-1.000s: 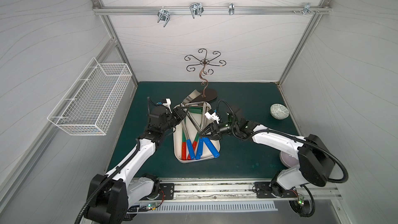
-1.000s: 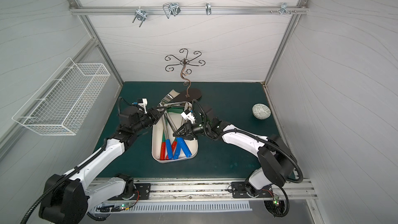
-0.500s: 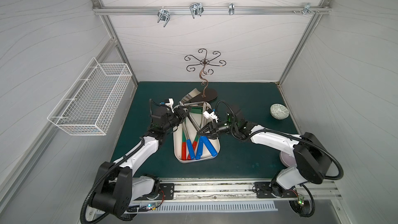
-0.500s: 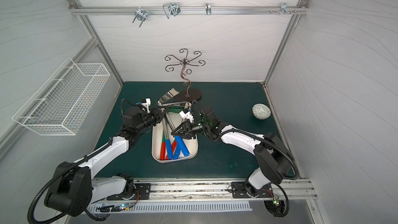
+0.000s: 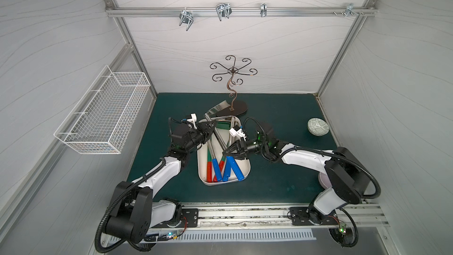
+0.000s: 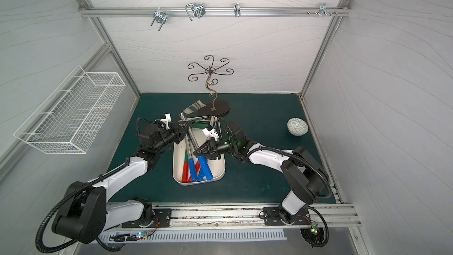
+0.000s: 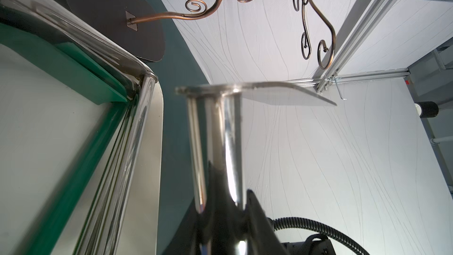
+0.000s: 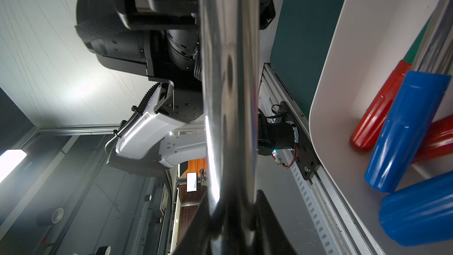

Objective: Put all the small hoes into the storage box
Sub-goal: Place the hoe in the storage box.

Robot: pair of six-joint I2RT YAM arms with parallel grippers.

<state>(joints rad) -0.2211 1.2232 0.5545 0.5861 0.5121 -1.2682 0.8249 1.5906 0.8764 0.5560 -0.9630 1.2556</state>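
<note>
Small hoe [image 7: 215, 143] is gripped at two places along its chrome shaft, as both wrist views and both top views show. The left fingers [image 5: 212, 127] are closed on the shaft just short of the head. Beyond their tips the flat silver blade sticks out, edge-on in the left wrist view, past the far end of the storage box [image 5: 243, 164] and toward the dark base of the wire stand [image 5: 231, 87].

The right fingers [image 5: 227, 152] are closed on the same shaft farther along, above the middle of the box. Between the two sets of fingers the shaft runs slantwise over the box. Whether it touches the rim cannot be told, and the handle end past the right fingers is lost among the others.

Just beyond the right fingers, in the near half of the box, lie the other hoes [image 5: 216, 169], their red and blue handles side by side and crossing. Well out to the far side of the right fingers a patterned bowl [image 5: 318, 126] sits on the green surface [image 5: 282, 109]. A wire basket [image 5: 103, 116] hangs on the wall, well apart from the left fingers.
</note>
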